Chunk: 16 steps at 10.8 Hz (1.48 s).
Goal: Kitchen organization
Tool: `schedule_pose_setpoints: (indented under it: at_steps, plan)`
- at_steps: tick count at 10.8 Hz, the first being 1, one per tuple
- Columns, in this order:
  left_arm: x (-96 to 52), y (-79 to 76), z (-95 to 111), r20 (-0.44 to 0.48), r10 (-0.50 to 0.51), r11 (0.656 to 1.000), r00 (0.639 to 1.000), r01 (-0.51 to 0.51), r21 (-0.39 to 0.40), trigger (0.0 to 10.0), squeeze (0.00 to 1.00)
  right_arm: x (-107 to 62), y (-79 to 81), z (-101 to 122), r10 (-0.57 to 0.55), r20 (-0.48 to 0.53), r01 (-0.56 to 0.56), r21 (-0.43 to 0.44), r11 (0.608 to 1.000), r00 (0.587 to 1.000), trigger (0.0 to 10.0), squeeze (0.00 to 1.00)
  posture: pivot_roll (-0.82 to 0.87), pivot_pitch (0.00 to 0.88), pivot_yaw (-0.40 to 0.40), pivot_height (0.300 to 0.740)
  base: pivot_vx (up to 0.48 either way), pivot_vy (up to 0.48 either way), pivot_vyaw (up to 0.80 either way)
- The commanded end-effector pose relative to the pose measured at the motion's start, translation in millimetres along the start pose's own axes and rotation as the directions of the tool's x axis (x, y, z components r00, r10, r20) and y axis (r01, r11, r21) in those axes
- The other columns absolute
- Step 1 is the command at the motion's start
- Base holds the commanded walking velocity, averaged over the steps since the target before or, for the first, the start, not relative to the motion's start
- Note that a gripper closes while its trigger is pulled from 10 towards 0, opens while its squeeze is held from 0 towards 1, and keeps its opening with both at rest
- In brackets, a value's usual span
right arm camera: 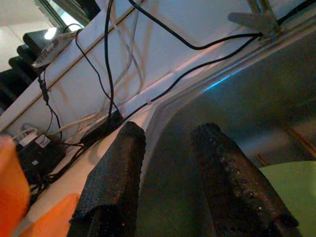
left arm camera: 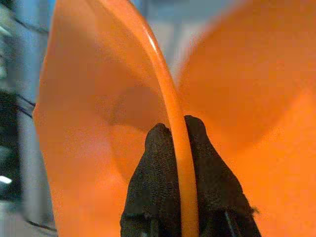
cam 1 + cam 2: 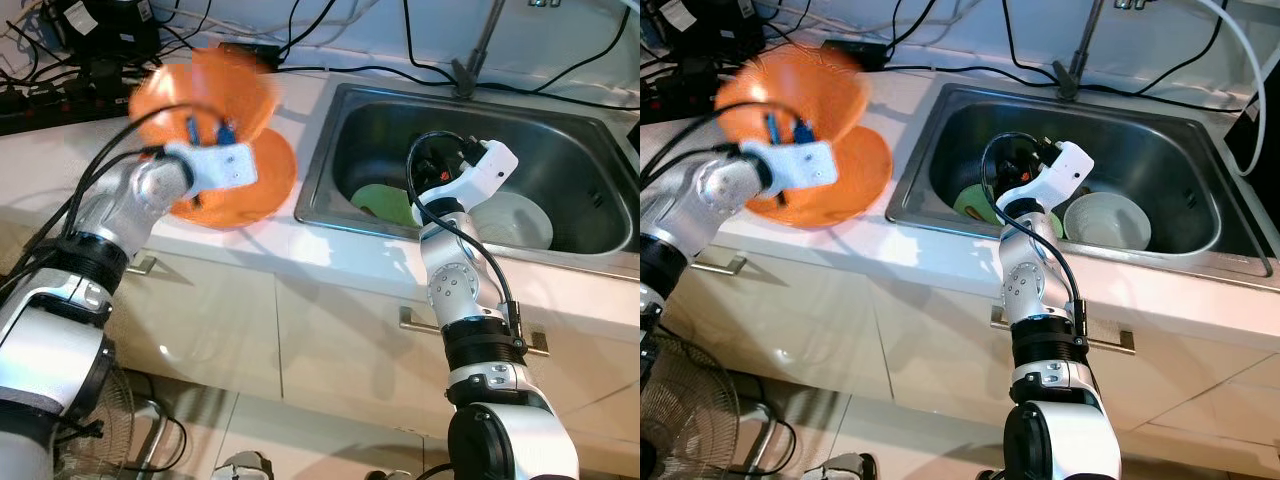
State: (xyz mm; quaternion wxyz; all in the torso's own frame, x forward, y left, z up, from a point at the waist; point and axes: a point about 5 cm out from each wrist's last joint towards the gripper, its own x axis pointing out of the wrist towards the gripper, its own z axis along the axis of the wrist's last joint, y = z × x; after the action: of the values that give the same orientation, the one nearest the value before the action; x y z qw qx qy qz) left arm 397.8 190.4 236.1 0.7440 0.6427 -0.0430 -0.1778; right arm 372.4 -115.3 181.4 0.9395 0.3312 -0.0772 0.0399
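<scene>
Left gripper (image 2: 173, 143): 2 black fingers pinch the rim of a round orange plastic bowl (image 3: 205, 95), held tilted and blurred above a second orange plastic bowl (image 3: 265, 190) resting on the white countertop (image 3: 40, 165). Right gripper (image 1: 170, 148): fingers parted, holding nothing, over the stainless steel sink (image 3: 560, 150), above a green plate (image 3: 385, 203) beside a white bowl (image 3: 515, 220).

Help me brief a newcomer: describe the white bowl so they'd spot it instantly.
Find the steel sink set into the pale counter. The white bowl sits upright on the sink floor, toward the front, beside the right gripper. Its neighbour in the sink is a flat green dish; the orange dishes are out on the counter.
</scene>
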Motion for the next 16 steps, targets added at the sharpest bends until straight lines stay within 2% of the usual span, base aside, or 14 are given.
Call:
schedule_pose_setpoints:
  at_steps: [1,3,5,6,9,10,12,16]
  plan:
    - [-0.8,12.9,17.7,0.088,0.097,0.994,0.991,-0.102,0.047,10.0,0.00,1.6,3.2,7.0,0.005,0.019,-0.005,0.009,1.000,1.000,10.0,0.00,0.10,0.044,-0.020,0.740,0.000,0.000,0.00]
    - [-2.4,8.0,33.4,0.155,0.128,0.988,0.980,-0.140,0.065,10.0,0.00,1.5,5.6,6.3,0.009,0.014,-0.009,0.022,1.000,1.000,10.0,0.00,0.10,0.048,-0.021,0.740,0.000,0.000,0.00]
    - [-3.9,-5.0,48.0,0.221,0.114,0.988,0.968,-0.133,0.075,10.0,0.00,1.5,9.1,9.1,0.020,0.021,-0.021,0.054,0.998,1.000,10.0,0.00,0.10,0.052,-0.018,0.740,0.000,0.000,0.00]
    - [-4.4,-14.5,61.4,0.263,0.102,0.991,0.959,-0.121,0.058,10.0,0.00,1.3,13.2,15.1,0.032,0.034,-0.036,0.115,0.993,0.999,10.0,1.00,0.09,0.050,-0.016,0.740,0.000,0.000,0.00]
    - [-1.9,-30.3,80.9,0.307,0.075,0.995,0.949,-0.090,0.036,10.0,0.00,1.3,31.8,28.6,0.109,0.054,-0.118,0.196,0.973,0.993,10.0,1.00,0.07,0.029,-0.013,0.740,0.000,0.000,0.00]
    - [-1.2,-33.4,86.0,0.317,0.064,0.996,0.946,-0.080,0.039,10.0,0.00,0.1,39.2,32.4,0.142,0.053,-0.151,0.248,0.957,0.988,10.0,0.00,0.07,0.020,-0.011,0.740,0.000,0.000,0.00]
    - [-1.3,-35.9,90.6,0.335,0.037,0.996,0.942,-0.060,0.060,10.0,0.00,-2.6,47.1,34.1,0.178,0.042,-0.183,0.281,0.942,0.983,10.0,0.00,0.06,0.009,-0.009,0.740,0.000,0.000,0.00]
    - [-4.4,-35.3,102.4,0.403,0.009,0.992,0.915,-0.058,0.109,10.0,0.00,-4.9,50.0,31.1,0.196,0.016,-0.192,0.295,0.936,0.980,10.0,0.00,0.07,0.000,-0.009,0.740,0.000,0.000,0.00]
